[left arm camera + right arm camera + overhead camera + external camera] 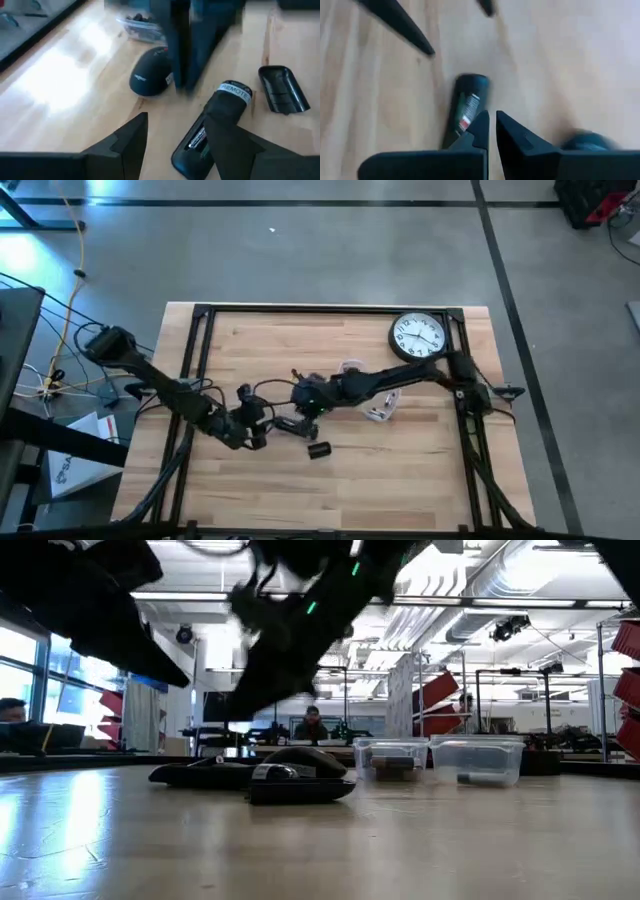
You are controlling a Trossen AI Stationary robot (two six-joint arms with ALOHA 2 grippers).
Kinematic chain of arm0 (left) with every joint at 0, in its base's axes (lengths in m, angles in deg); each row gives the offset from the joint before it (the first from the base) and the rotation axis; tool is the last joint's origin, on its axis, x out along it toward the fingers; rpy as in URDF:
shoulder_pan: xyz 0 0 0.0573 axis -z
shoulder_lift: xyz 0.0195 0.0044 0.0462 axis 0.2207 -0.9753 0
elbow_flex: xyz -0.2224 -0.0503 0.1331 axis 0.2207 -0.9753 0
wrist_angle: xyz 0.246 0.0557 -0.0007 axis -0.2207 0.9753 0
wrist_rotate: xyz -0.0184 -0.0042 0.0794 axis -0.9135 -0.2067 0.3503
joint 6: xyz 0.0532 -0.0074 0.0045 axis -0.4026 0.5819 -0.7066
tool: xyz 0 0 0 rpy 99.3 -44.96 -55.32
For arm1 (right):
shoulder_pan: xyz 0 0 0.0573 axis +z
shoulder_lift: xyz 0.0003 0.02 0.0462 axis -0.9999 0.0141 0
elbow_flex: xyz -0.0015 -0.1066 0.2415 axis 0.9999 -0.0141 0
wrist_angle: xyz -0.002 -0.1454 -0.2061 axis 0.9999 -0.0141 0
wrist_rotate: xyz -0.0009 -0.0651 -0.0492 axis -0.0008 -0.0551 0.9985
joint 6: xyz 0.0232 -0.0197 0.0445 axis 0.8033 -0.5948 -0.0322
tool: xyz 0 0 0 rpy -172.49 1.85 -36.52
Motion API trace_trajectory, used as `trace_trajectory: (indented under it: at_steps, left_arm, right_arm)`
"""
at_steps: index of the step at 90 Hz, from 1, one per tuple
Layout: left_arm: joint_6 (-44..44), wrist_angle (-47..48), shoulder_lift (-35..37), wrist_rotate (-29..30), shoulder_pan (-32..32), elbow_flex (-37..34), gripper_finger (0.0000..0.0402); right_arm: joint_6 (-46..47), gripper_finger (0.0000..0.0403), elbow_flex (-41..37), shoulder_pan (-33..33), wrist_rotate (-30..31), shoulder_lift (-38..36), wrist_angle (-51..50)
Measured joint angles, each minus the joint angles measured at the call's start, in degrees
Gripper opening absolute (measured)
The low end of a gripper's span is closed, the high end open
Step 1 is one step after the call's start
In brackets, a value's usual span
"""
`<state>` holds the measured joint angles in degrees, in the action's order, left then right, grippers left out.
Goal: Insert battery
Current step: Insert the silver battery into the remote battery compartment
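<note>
Black remote (pixel 207 135), battery bay uppermost with a cell showing inside, near table (pixel 400 480) centre. Left gripper (pixel 175 145): jaws spread wide, straddling the remote, one finger (pixel 225 125) overlapping it; contact cannot be told. Right gripper (pixel 491 131): jaws nearly closed, a thin gap only, nothing seen between them, just above the remote. Loose battery cover (pixel 282 90) beside remote. Black mouse (pixel 150 75) near. Wall clock (pixel 417 336) toward far right corner.
</note>
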<state>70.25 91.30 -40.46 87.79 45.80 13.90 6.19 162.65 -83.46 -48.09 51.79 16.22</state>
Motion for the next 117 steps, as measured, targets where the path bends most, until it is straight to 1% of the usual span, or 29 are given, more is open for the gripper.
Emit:
trace_trajectory:
  at_steps: [7,12,17,23,28,33,39,50,57,63,71,78,87,93,101,109,117]
  left_arm:
    - [1.0,0.4,0.8,1.2,1.0,0.0,0.0177]
    - [1.0,0.1,0.8,1.7,1.5,0.0,0.0177]
    - [1.0,-0.6,0.8,1.9,1.8,0.0,0.0177]
    - [-0.2,-2.9,0.8,3.2,1.8,0.0,0.0177]
    - [-3.5,-6.4,1.3,4.1,1.7,0.0,0.0177]
    - [-8.1,-9.6,2.1,3.6,1.4,0.7,0.0177]
    - [-13.3,-12.1,3.5,2.9,1.3,2.2,0.0177]
    - [-21.3,-14.7,6.2,4.0,1.3,4.4,0.0177]
    - [-24.1,-15.7,7.7,4.9,1.3,4.9,0.0177]
    - [-24.0,-15.4,8.5,5.1,1.3,4.9,0.0177]
    - [-23.6,-13.8,8.4,5.1,1.3,4.9,0.0177]
    - [-23.4,-13.0,8.4,5.0,1.3,4.9,0.0177]
    - [-23.5,-12.3,8.4,5.0,1.3,4.9,0.0177]
    - [-23.4,-12.2,8.4,5.0,1.3,4.9,0.0177]
    - [-23.5,-12.0,8.4,5.0,1.1,4.9,0.0177]
    - [-23.5,-12.1,8.3,5.1,1.1,4.9,0.0177]
    - [-23.9,-12.0,8.2,5.1,1.1,4.9,0.0177]
  right_arm:
    - [-3.0,0.0,-0.6,2.5,7.9,-5.9,-7.7]
    - [-3.5,0.0,-2.0,4.3,12.1,-10.2,-12.2]
    - [-2.3,0.0,-4.1,5.6,14.4,-14.6,-15.1]
    - [1.4,0.0,-7.5,6.4,16.9,-19.9,-17.6]
    - [5.2,0.0,-10.7,6.7,17.6,-24.1,-19.2]
    - [9.5,0.0,-14.4,6.8,17.6,-27.8,-20.7]
    - [14.9,0.0,-19.2,6.7,16.8,-31.9,-22.3]
    - [25.8,0.0,-27.9,5.2,14.2,-38.1,-24.9]
    - [32.4,0.0,-33.2,4.2,10.3,-40.8,-25.7]
    - [35.2,0.0,-36.9,3.5,5.9,-42.4,-25.5]
    - [35.5,0.0,-40.6,2.9,1.7,-43.3,-23.1]
    - [34.7,0.0001,-42.5,2.1,1.0,-43.0,-19.8]
    - [31.5,0.0008,-43.1,0.1,0.9,-42.5,-15.9]
    - [28.9,0.0025,-43.0,-1.5,0.8,-42.1,-15.5]
    - [26.3,0.0057,-42.4,-4.1,0.6,-41.4,-15.5]
    - [26.0,0.0085,-42.4,-6.7,-2.3,-40.2,-15.9]
    - [27.1,0.0102,-42.4,-9.2,-4.0,-38.1,-16.5]
